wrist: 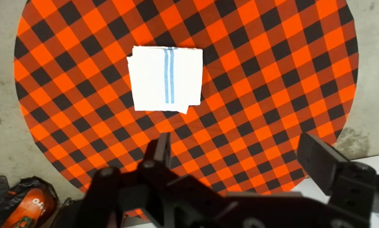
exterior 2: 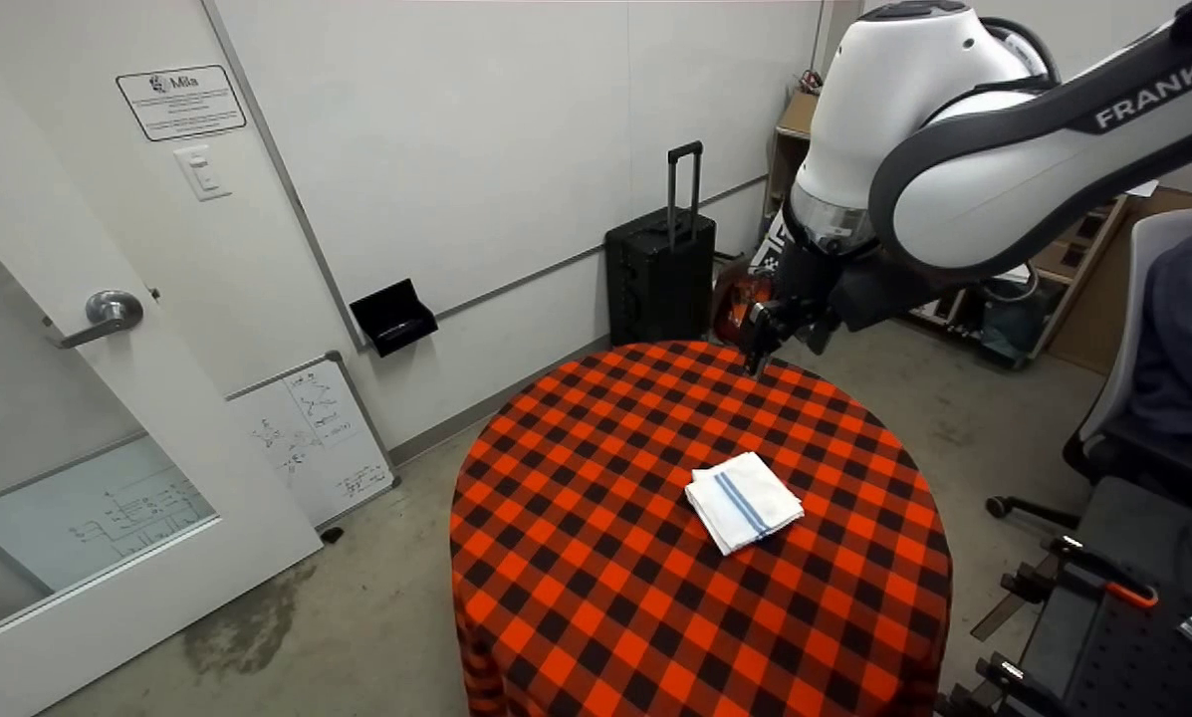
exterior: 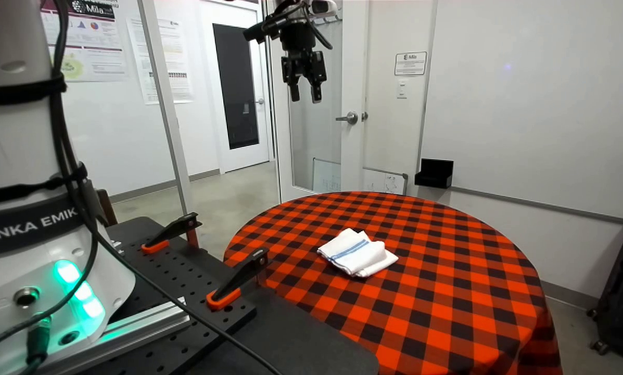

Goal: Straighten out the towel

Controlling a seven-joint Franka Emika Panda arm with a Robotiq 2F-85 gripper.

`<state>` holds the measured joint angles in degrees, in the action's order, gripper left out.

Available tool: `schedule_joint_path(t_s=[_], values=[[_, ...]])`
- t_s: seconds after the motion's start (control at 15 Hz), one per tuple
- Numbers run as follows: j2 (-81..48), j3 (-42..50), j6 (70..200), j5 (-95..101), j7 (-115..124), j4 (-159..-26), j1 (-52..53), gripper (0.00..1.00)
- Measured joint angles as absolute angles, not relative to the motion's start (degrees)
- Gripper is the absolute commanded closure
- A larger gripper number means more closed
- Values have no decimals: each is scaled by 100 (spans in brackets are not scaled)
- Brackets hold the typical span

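My claw is spread wide with nothing in it, up high and well away from the towel. I think none of the straightening is done, so all of it is left. The towel sits folded on the checkered tablecloth, white with 2 blue stripes on top, its corners not lined up.

In exterior view: looks from close beside robot base, across table toward door and whiteboard. In exterior view: looks down over table, faces whiteboard and suitcase, catches door at left, robot arm at upper right. In wrist view: looks almost straight down past gripper at bottom edge, onto towel and most of table. In both exterior views: covers same table, towel, door, whiteboard.
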<state>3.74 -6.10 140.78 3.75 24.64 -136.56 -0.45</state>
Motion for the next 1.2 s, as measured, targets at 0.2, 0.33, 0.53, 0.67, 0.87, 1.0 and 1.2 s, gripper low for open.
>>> schedule_joint_path(t_s=[0.2, 0.33, 0.53, 0.67, 0.87, 1.0, 1.2], values=[[362, -565, 14078, 414, 2600, -13630, -47, 0], [362, -556, 14078, 415, 2604, -13622, -48, 0], [362, -555, 14078, 415, 2605, -13621, -48, 0], [362, -556, 14078, 415, 2605, -13621, -48, 0], [274, -554, 14069, 368, 2577, -13622, -23, 0], [-34, -554, 14076, 323, 2576, -13575, 36, 0], [-884, -540, 14191, 294, 2653, -13297, 100, 0]])
